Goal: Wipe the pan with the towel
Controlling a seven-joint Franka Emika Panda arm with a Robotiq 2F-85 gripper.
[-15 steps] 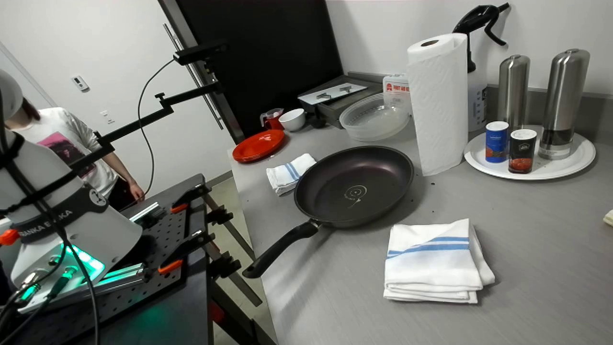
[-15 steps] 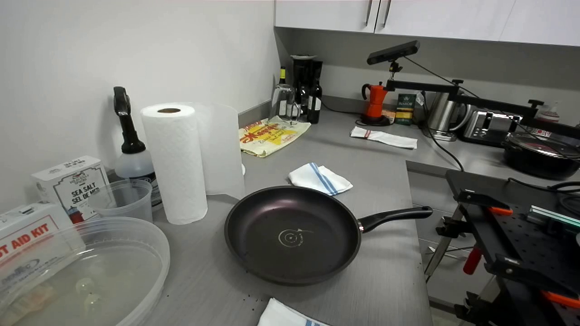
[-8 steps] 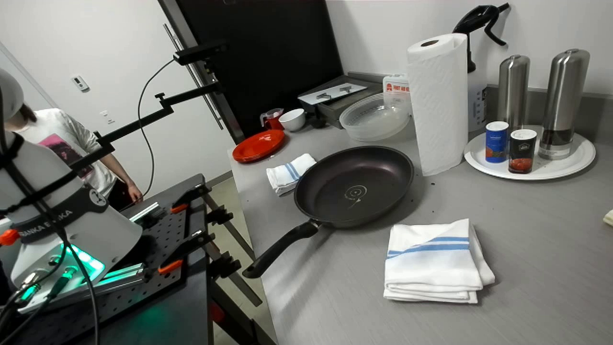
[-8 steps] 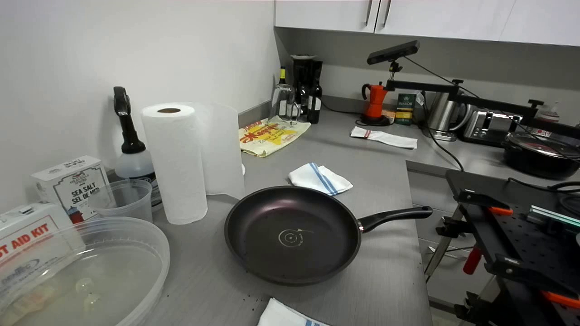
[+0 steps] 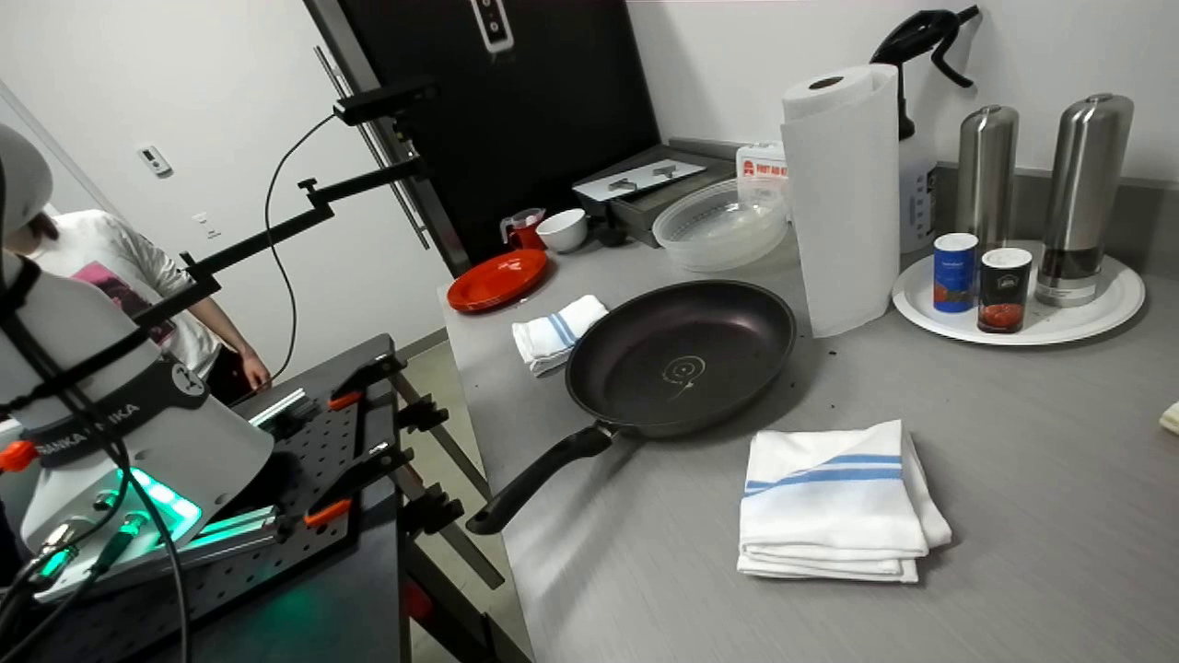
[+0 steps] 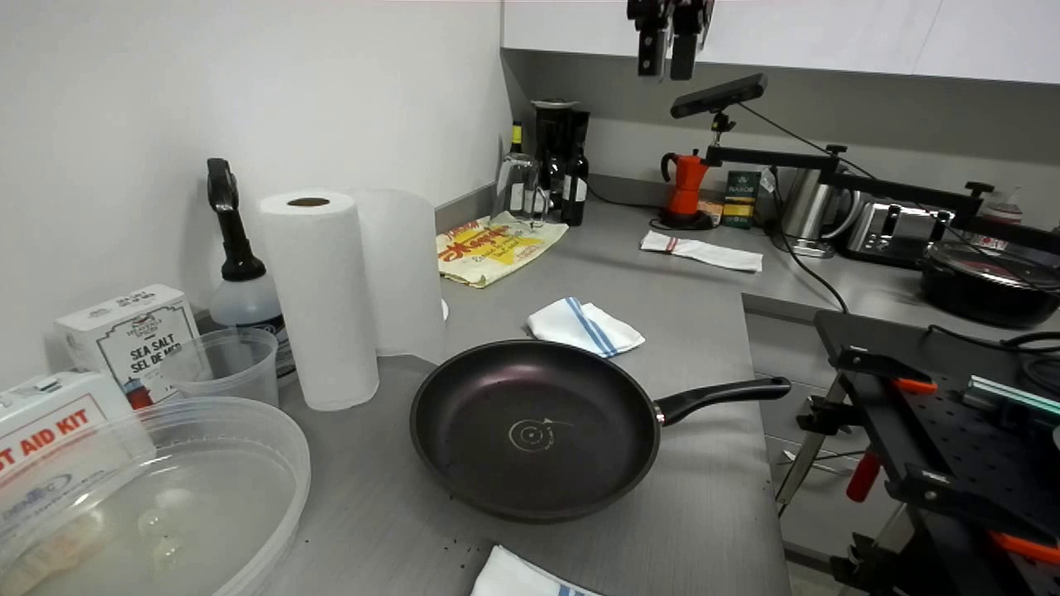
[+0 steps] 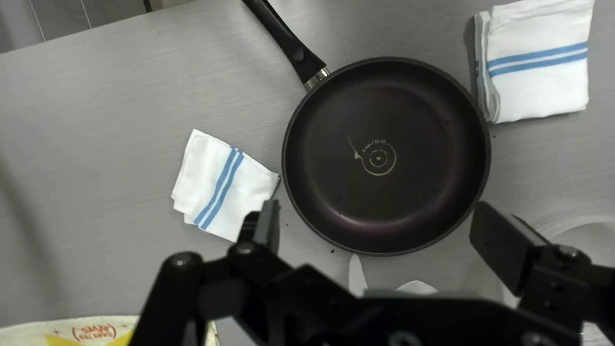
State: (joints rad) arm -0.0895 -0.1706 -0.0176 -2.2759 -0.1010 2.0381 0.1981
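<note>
The hand (image 6: 667, 70) hangs high above the worktop (image 5: 645, 571), fingers (image 7: 502, 245) pointing down; in an exterior view its lower end shows at the top edge, before the white cabinets (image 6: 828, 33). It is spread wide and empty, well apart from everything below, and in the wrist view the pan (image 7: 387, 163) appears in the gap. The pan sits flat on the worktop, its handle (image 5: 543, 479) crossing the line of the edge in both exterior views. Near it lies a towel (image 5: 834, 506), folded square, white with blue stripes; a second striped towel (image 7: 538, 67) lies just beside the pan on roughly the opposite side, and whether it touches the rim I cannot tell. A paper-towel roll (image 5: 843, 212) stands upright close by, near a white plate (image 5: 1122, 290) carrying two metal grinders (image 5: 1078, 203) and two small shakers (image 5: 1002, 295). Farther along are a clear tub (image 5: 705, 253), a white bowl (image 5: 563, 230) and a red plate (image 5: 499, 279). In an exterior view a person (image 5: 129, 253) in a white shirt stands partly hidden behind the arm (image 5: 69, 313), whose base (image 5: 216, 460) glows green
</note>
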